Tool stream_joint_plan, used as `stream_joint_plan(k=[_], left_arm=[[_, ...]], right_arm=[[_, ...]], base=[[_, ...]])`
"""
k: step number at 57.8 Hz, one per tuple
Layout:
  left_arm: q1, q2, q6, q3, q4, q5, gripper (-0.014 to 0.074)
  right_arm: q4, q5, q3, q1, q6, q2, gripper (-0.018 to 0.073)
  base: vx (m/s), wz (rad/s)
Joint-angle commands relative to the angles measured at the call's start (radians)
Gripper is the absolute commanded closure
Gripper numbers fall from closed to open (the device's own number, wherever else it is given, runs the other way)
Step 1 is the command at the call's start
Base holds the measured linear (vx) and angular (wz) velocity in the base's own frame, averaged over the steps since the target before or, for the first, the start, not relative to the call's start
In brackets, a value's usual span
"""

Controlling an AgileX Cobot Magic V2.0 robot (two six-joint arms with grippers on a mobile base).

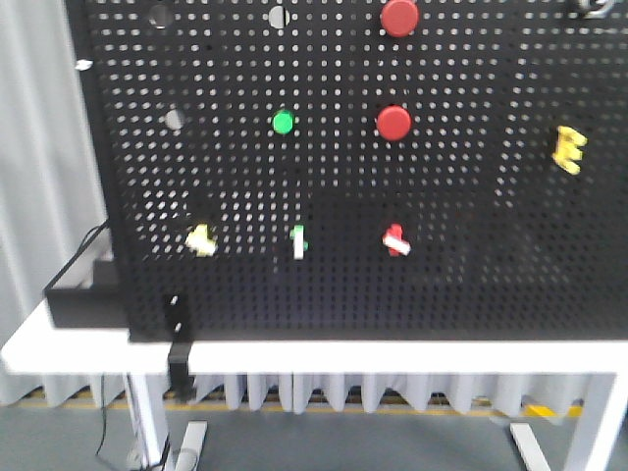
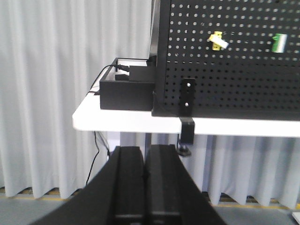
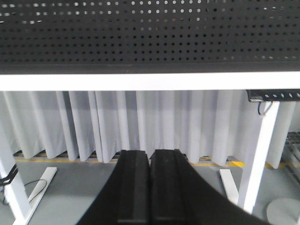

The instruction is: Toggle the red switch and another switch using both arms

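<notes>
Exterior front-facing view gives me the black pegboard (image 1: 442, 285) standing upright on the white counter (image 1: 392, 355). The red switch (image 1: 395, 239) sits in the board's lower row, right of centre. It is a tiny red base with a short white lever lying across it at a slant. In the same row, well to the left, is another switch (image 1: 201, 238) of the same size, with a pale yellow base and a whitish lever. A slim white toggle on a green base (image 1: 298, 242) stands between the two. Straight above the red switch I see a round red push button (image 1: 393, 122), and a second red button (image 1: 399, 17) sits at the top edge. A green button (image 1: 283, 122) is above the white toggle, and a yellow clip-shaped piece (image 1: 569, 149) hangs far to the right.

From the left wrist camera, the left gripper (image 2: 144, 152) has its black fingers pressed together. It is low down and well apart from the board, with the pale yellow switch up and to its right. From the right wrist camera, the right gripper (image 3: 150, 154) also has its fingers together, below the counter's front edge.

A black box (image 1: 83, 299) with a cable rests on the counter's left end, beside the board. A black clamp (image 1: 179, 343) grips the front edge. Pale pleated curtains (image 2: 47, 93) hang behind, and the grey floor (image 3: 70, 187) carries a yellow stripe (image 3: 211, 163).
</notes>
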Motion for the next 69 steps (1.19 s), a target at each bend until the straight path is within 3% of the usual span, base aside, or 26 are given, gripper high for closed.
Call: stream_joint_plan(k=[1,35,69], left_arm=[[0.002,-0.017,-0.008,0.019,-0.001,-0.085,0.0594],[0.002,-0.017,-0.008,0.019,-0.001,-0.085,0.0594],[0.002,-0.017,-0.008,0.019,-0.001,-0.085,0.0594]], right_arm=[[-0.004,-0.084,0.005,-0.003,-0.005,-0.010,0.0566],[-0.004,-0.083,0.005,-0.003,-0.005,-0.010,0.0566],[-0.004,-0.083,0.005,-0.003,-0.005,-0.010,0.0566]], base=[[0.39,-0.03],[0.29,-0.03],[0.05,0.00]])
